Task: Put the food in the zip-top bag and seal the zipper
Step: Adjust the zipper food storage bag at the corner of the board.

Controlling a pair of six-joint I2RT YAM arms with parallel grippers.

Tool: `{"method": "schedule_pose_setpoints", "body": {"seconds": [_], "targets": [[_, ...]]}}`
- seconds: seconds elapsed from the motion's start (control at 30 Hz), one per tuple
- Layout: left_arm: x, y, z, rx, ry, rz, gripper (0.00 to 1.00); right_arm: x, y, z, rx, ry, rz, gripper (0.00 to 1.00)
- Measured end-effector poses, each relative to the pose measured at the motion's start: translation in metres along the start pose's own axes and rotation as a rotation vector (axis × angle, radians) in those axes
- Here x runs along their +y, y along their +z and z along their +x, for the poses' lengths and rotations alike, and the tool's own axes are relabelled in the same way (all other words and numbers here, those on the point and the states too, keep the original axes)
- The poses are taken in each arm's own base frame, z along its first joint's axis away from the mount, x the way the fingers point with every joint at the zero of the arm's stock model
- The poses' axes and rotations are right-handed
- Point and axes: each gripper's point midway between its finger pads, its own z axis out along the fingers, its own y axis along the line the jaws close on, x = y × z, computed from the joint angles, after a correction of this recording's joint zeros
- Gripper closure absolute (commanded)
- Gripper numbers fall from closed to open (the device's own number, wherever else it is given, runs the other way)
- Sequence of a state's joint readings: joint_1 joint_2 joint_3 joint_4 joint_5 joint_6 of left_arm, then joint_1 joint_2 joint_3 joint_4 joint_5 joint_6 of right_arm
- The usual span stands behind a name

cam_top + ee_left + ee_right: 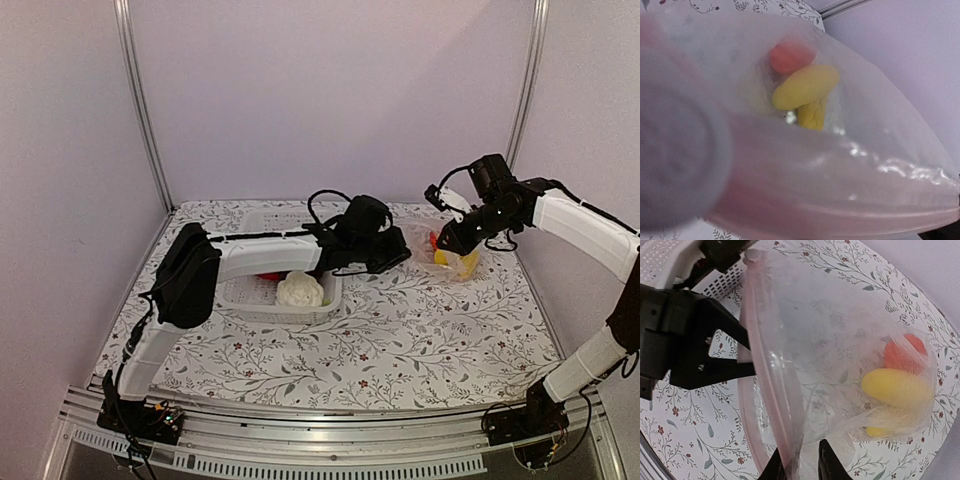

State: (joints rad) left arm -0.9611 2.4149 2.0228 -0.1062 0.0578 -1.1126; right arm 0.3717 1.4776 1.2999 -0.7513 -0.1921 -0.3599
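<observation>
Bag work sat at 2 o'clock on the counter (400, 340). The zip-top bag (840, 340) gaped open, with red fruit (900, 355) and yellow corn (895, 387) inside. My right gripper (802, 465) had its jaws opening at the zipper (772, 365). The left gripper (749, 356) met the bag's mouth from 9 o'clock; I couldn't tell whether its jaws were clamped. Cauliflower (300, 290) lay in the white basket (240, 295).
</observation>
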Motion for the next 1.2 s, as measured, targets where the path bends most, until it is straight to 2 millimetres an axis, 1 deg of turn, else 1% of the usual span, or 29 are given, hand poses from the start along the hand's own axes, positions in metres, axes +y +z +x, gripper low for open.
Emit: {"method": "schedule_pose_setpoints", "body": {"seconds": [0.07, 0.1, 0.2, 0.33, 0.4, 0.47, 0.53, 0.6, 0.63, 0.7, 0.73, 0.77, 0.93, 1.0, 1.07, 1.13, 1.17, 1.2], "targets": [[-0.008, -0.001, -0.003, -0.009, 0.002, 0.025, 1.0, -0.007, 0.004, 0.009, 0.031, 0.011, 0.046, 0.72], [-0.011, -0.001, -0.005, -0.014, 0.003, 0.035, 1.0, -0.013, 0.006, 0.015, 0.051, 0.009, 0.084, 0.72], [-0.014, -0.001, -0.006, -0.019, 0.005, 0.048, 1.0, -0.025, 0.006, 0.022, 0.082, 0.013, 0.157, 0.73], [-0.016, -0.001, -0.004, -0.019, 0.007, 0.05, 1.0, -0.044, 0.002, 0.023, 0.094, 0.021, 0.268, 0.88], [-0.016, -0.001, -0.003, -0.018, 0.008, 0.05, 1.0, -0.057, -0.003, 0.023, 0.104, 0.019, 0.344, 0.92], [-0.017, -0.002, -0.003, -0.019, 0.008, 0.051, 1.0, -0.075, -0.013, 0.022, 0.11, 0.01, 0.459, 0.93], [-0.018, -0.002, -0.004, -0.021, 0.008, 0.056, 1.0, -0.089, -0.027, 0.016, 0.098, -0.011, 0.563, 0.93], [-0.022, -0.003, -0.005, -0.026, 0.013, 0.07, 1.0, -0.096, -0.042, 0.008, 0.077, -0.04, 0.649, 0.92], [-0.026, -0.004, -0.006, -0.029, 0.017, 0.08, 1.0, -0.097, -0.048, 0.005, 0.067, -0.052, 0.67, 0.87], [-0.034, -0.008, -0.009, -0.04, 0.032, 0.102, 1.0, -0.091, -0.054, -0.001, 0.042, -0.07, 0.668, 0.75], [-0.039, -0.011, -0.012, -0.048, 0.039, 0.115, 1.0, -0.088, -0.054, -0.003, 0.031, -0.07, 0.649, 0.7], [-0.044, -0.014, -0.015, -0.055, 0.045, 0.127, 1.0, -0.084, -0.053, -0.005, 0.019, -0.066, 0.624, 0.69], [-0.061, -0.024, -0.021, -0.077, 0.067, 0.174, 1.0, -0.067, -0.048, -0.014, -0.032, -0.038, 0.509, 0.71], [-0.062, -0.025, -0.021, -0.078, 0.071, 0.176, 1.0, -0.063, -0.048, -0.019, -0.05, -0.035, 0.481, 0.75], [-0.061, -0.025, -0.021, -0.079, 0.076, 0.177, 1.0, -0.06, -0.048, -0.023, -0.065, -0.033, 0.46, 0.74], [-0.06, -0.025, -0.019, -0.078, 0.083, 0.175, 1.0, -0.058, -0.047, -0.027, -0.077, -0.035, 0.445, 0.7], [-0.059, -0.025, -0.019, -0.076, 0.086, 0.173, 1.0, -0.057, -0.047, -0.029, -0.085, -0.037, 0.436, 0.7], [-0.059, -0.025, -0.018, -0.075, 0.089, 0.173, 1.0, -0.057, -0.047, -0.032, -0.09, -0.042, 0.431, 0.73]]}}
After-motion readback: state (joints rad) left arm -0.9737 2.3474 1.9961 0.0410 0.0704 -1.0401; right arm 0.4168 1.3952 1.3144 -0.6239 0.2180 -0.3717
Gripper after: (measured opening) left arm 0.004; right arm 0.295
